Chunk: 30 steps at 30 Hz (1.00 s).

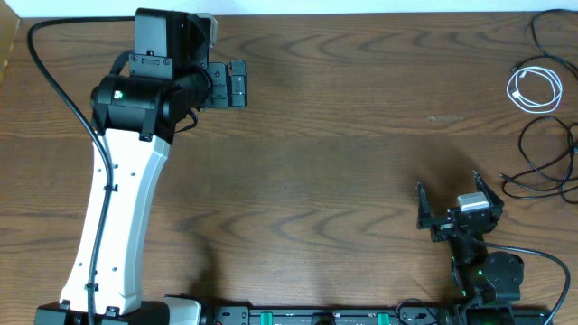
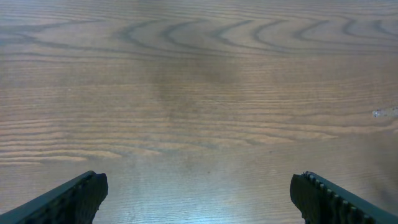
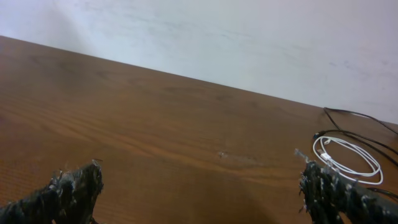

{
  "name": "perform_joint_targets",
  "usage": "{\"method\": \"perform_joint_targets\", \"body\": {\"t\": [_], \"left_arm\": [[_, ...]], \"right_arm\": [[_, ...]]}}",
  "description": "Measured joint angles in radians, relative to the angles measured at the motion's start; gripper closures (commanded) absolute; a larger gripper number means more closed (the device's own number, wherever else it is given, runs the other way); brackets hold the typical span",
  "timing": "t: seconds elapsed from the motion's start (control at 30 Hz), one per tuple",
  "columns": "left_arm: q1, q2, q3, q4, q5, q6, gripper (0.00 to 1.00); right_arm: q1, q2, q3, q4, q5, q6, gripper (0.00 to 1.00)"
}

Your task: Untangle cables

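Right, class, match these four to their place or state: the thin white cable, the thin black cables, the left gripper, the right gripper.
1 thin white cable
2 thin black cables
3 left gripper
4 right gripper

a open, nearest the cables
b open, over bare wooden table, far from cables
c small neat coil
d loose sprawling loops

Pairs: 1-c, 2-d, 3-b, 4-a

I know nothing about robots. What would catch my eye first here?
The big white-and-black left arm stretching up the table's left side, its end effector open and empty over bare wood. Then, at the far right edge, a neatly coiled white cable with loose black cables looping beside it.
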<state>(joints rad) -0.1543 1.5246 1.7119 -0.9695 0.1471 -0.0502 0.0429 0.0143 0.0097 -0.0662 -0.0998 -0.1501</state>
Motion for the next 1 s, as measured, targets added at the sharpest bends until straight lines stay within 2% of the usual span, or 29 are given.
{"method": "perform_joint_targets", "body": {"t": [0.47, 0.67, 0.8, 1.0], "left_arm": [[0.000, 0.000, 0.000, 0.000, 0.000, 0.000, 0.02], [0.002, -0.004, -0.006, 0.015, -0.045, 0.000, 0.02], [0.002, -0.087, -0.154, 0.237, -0.049, 0.000, 0.02], [0.003, -0.363, -0.529, 0.557, -0.045, 0.002, 0.02]], "right_arm": [[0.000, 0.000, 0.000, 0.000, -0.001, 0.000, 0.01], [0.000, 0.000, 0.000, 0.000, -0.001, 0.000, 0.01], [0.000, 0.000, 0.000, 0.000, -0.002, 0.000, 0.01], [0.000, -0.002, 0.000, 0.000, -0.002, 0.000, 0.01]]}}
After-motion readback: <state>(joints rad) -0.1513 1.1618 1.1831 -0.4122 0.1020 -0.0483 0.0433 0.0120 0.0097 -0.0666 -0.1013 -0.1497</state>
